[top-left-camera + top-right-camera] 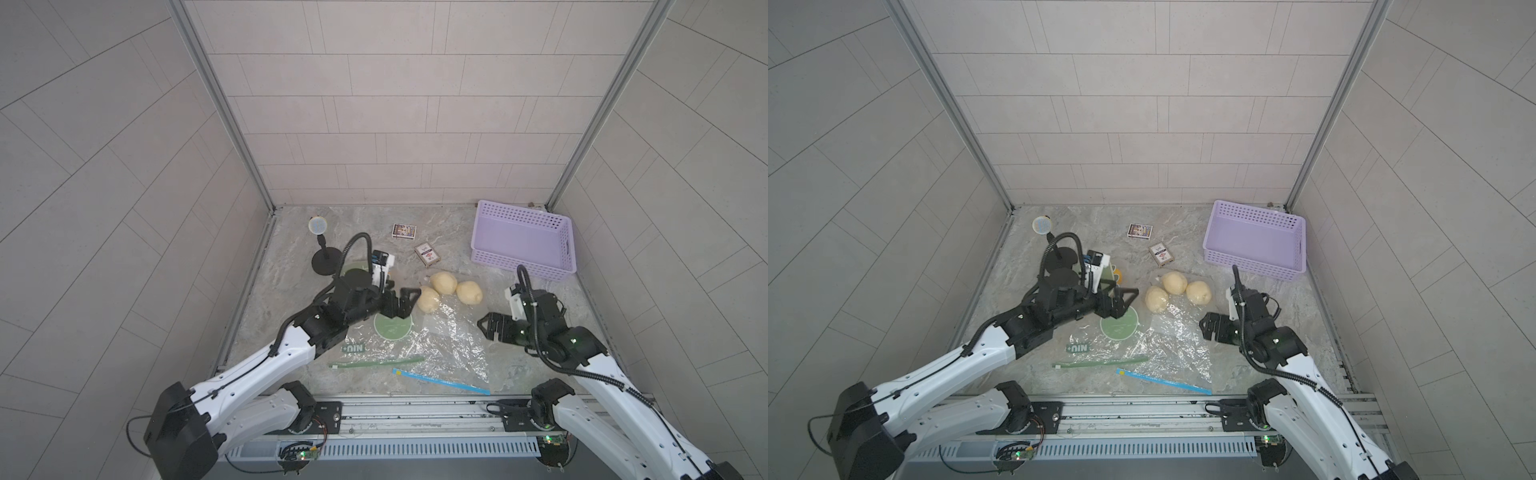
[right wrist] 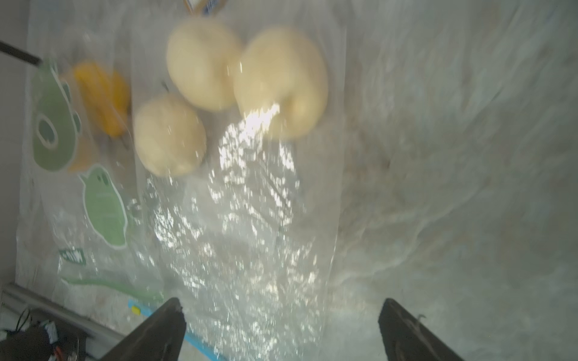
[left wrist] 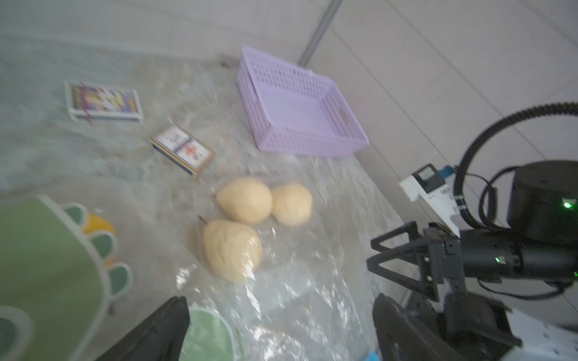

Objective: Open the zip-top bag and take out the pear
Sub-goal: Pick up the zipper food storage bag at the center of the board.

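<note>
We find the left gripper (image 1: 409,303) with its jaws spread wide and nothing between them. It hangs just beside the nearest pear (image 1: 428,299), and a top view shows a thin gap between the two. The right gripper (image 1: 484,328) is also wide open and empty, poised at the right edge of the clear zip-top bag (image 1: 451,347).

The bag lies flat and crinkled on the marbled tabletop (image 1: 457,224). Its long axis runs front to back, with the blue zip strip (image 1: 440,380) at the end facing the robot's base. We cannot tell whether that strip is sealed.

Three pale pears cluster at the bag's far end, seemingly under the film. The nearest pear lies on its side, stem toward the back wall, with a second pear (image 1: 443,282) and a third pear (image 1: 469,292) beyond it.

A printed bag (image 1: 365,349) with a green strip (image 1: 376,363) lies to the left. A lilac basket (image 1: 519,266) sits at the back right.
</note>
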`<state>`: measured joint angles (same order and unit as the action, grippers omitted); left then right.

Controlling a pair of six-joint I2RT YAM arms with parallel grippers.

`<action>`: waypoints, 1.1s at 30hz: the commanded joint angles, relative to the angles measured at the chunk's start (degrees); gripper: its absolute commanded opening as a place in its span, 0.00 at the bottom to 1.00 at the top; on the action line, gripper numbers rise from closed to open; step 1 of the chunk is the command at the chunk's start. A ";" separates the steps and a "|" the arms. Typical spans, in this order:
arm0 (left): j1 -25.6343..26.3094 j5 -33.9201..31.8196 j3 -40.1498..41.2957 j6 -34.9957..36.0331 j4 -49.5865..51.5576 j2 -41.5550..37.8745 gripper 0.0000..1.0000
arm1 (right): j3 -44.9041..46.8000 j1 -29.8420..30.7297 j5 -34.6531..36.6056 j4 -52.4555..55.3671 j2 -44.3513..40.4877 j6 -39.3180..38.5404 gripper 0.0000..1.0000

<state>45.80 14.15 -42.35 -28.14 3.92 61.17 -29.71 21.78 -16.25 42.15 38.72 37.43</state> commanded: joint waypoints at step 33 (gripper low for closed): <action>0.50 7.00 -27.10 20.27 11.67 3.28 0.99 | -12.68 -1.15 -19.92 -17.58 13.28 17.50 0.00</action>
<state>45.80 18.96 -67.96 -18.59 14.46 64.29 -39.90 24.05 -26.68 20.84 49.93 56.03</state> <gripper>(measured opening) 0.995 0.050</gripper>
